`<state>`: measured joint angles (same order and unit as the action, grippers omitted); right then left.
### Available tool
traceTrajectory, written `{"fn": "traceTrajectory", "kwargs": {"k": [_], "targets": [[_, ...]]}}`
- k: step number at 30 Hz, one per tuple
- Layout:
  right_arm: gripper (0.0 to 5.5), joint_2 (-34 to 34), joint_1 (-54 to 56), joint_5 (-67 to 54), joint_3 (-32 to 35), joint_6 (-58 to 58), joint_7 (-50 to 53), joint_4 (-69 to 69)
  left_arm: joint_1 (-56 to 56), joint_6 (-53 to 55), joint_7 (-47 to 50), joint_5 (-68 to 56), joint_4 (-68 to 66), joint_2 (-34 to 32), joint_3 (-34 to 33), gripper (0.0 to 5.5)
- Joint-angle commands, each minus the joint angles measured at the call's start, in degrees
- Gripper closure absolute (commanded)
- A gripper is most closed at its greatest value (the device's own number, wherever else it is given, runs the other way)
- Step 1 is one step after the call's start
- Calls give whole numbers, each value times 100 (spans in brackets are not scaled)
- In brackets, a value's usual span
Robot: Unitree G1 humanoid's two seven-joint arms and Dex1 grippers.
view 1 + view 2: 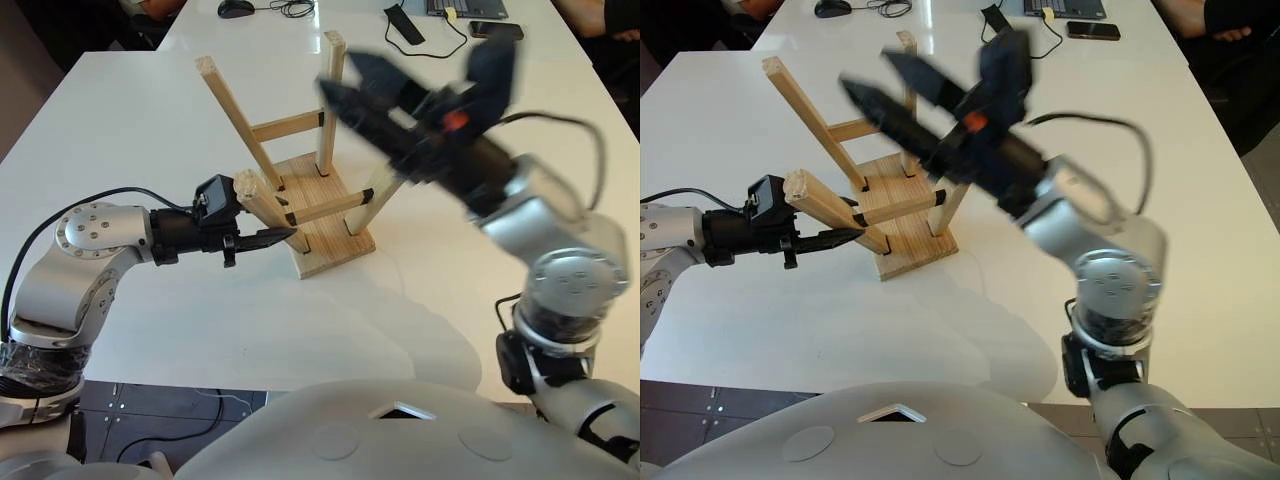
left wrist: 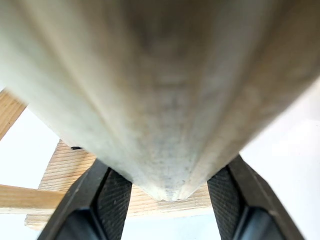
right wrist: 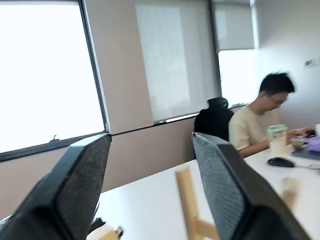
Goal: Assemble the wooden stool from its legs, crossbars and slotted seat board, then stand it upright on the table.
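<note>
Pale wooden stool (image 1: 330, 240), assembled, upside down, legs (image 1: 238, 120) pointing up

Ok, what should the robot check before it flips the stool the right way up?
1. Four legs stuck in the seat board: ok.
2. Two crossbars joined between legs: ok.
3. Stool upright: not ok, the seat board lies on the table, legs up.
4. Right gripper open, empty, up above the stool: ok.
5. Left gripper holding the near leg: ok.
</note>
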<state>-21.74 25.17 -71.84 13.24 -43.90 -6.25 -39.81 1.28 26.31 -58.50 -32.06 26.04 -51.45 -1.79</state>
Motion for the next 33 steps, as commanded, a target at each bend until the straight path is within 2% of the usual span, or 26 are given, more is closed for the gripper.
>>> {"fn": "traceTrajectory", "kwargs": {"k": [1, 3, 6, 9, 12, 14, 16, 18, 19, 21, 23, 27, 33], "targets": [[253, -1211, -650, 527, 1420, 83, -121, 806, -210, 420, -5, 379, -257, -210, 432, 346], [253, -1659, -1278, 1771, 1404, 423, -258, 1519, -188, 387, -64, 449, -310, -294, 514, 346], [253, -1994, -1864, 3598, 692, 1124, -168, 2527, -114, 329, -124, 499, -386, -351, 622, 346], [253, -1791, -1845, 4642, 25, 1569, 47, 2981, 82, 331, -174, 488, -481, -363, 695, 346], [253, -1259, -1389, 5296, -1115, 1565, 103, 2583, 196, 304, -207, 475, -540, -399, 752, 346], [253, -373, -884, 5440, -2271, 1154, 167, 1938, 283, 333, -195, 444, -522, -393, 822, 346], [253, 1101, -308, 4951, -3214, 643, 415, 1324, 480, 384, -217, 438, -496, -319, 1010, 346], [253, 2271, 10, 4400, -3633, 200, 669, 956, 727, 424, -245, 452, -445, -219, 1235, 346], [253, 2592, 54, 4202, -3764, -45, 716, 799, 876, 460, -269, 436, -415, -155, 1335, 346], [253, 2712, 11, 4091, -3769, -323, 701, 658, 1068, 526, -271, 406, -377, -42, 1441, 346], [253, 2457, -175, 4211, -3460, -454, 651, 698, 1106, 556, -235, 405, -368, 26, 1463, 346], [253, 1336, -743, 4842, -2695, -297, 368, 918, 910, 510, -159, 502, -466, 41, 1393, 346], [253, -215, -1595, 5462, -949, 284, -58, 1339, 760, 436, -107, 523, -687, -57, 1218, 346]]}}
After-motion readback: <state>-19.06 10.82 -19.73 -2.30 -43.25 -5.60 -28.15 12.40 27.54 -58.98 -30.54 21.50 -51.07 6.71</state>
